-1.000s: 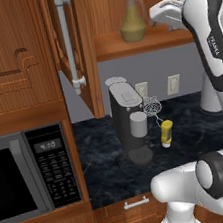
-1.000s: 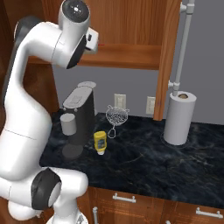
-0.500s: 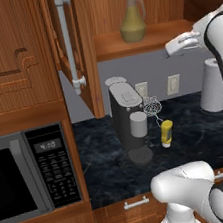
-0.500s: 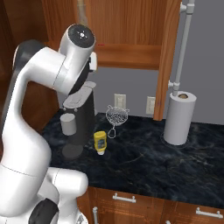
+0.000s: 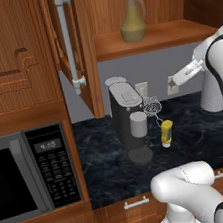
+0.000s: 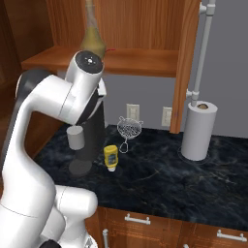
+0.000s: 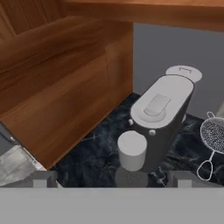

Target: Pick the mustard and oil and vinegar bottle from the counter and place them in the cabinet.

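The oil and vinegar bottle (image 5: 133,21), an olive-gold cruet, stands upright on the cabinet shelf (image 5: 163,36); its base also shows behind my arm (image 6: 93,42). On the dark counter (image 5: 203,135) the yellow mustard (image 5: 166,133) (image 6: 111,158) stands beside the coffee machine. My gripper (image 5: 177,79) hangs below the shelf edge, up and to the right of the mustard. In the hand view the gripper (image 7: 113,179) is open, its fingertips (image 7: 43,178) wide apart and empty.
A dark coffee machine (image 5: 128,121) (image 7: 162,114) with a grey cup (image 7: 131,151) stands left of the mustard. A wire strainer (image 6: 128,130) lies behind it. A paper towel roll (image 6: 198,131) is at the right, a microwave (image 5: 29,176) at the left. The cabinet door (image 5: 66,39) stands open.
My hand has drawn back from the cruet on the shelf and dropped below the shelf edge. The cruet stays on the shelf and the mustard has not moved.
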